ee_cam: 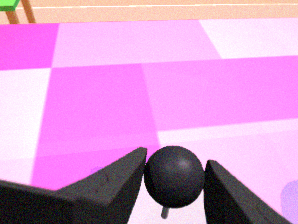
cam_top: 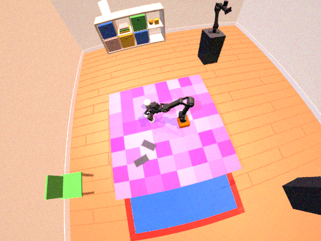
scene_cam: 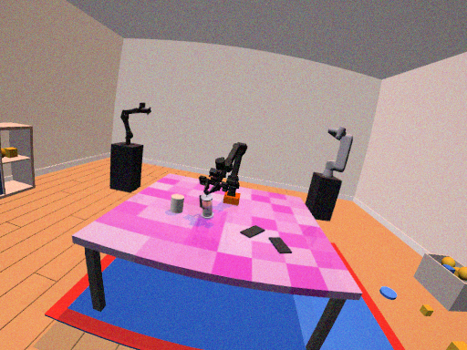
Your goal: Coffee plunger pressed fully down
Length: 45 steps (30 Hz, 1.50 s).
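Observation:
The coffee press stands upright on the table, a clear glass cylinder with a pale base and a dark handle on its left in the exterior view. Its plunger knob is a black ball in the wrist view, with a short piece of thin rod below it. My gripper is shut on the knob, one finger on each side, above the press. The arm hides most of the press in the top view. How far the plunger is down is too small to tell.
A pale canister stands near the press. Two flat dark slabs lie farther off on the checkered table. The arm's orange base stands on the table.

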Each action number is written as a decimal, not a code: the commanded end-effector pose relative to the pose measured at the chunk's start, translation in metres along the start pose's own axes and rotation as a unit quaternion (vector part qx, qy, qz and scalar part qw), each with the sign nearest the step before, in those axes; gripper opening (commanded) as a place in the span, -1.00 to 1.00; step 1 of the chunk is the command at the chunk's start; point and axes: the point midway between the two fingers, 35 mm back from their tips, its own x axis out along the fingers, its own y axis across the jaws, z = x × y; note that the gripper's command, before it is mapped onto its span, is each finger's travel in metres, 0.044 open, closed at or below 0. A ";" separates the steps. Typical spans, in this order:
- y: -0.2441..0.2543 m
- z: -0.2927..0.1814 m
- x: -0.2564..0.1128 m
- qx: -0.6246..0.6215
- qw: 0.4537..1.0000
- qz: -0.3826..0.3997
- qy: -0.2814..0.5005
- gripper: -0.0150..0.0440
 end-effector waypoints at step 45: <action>0.000 0.001 0.002 0.001 1.000 0.000 0.003 1.00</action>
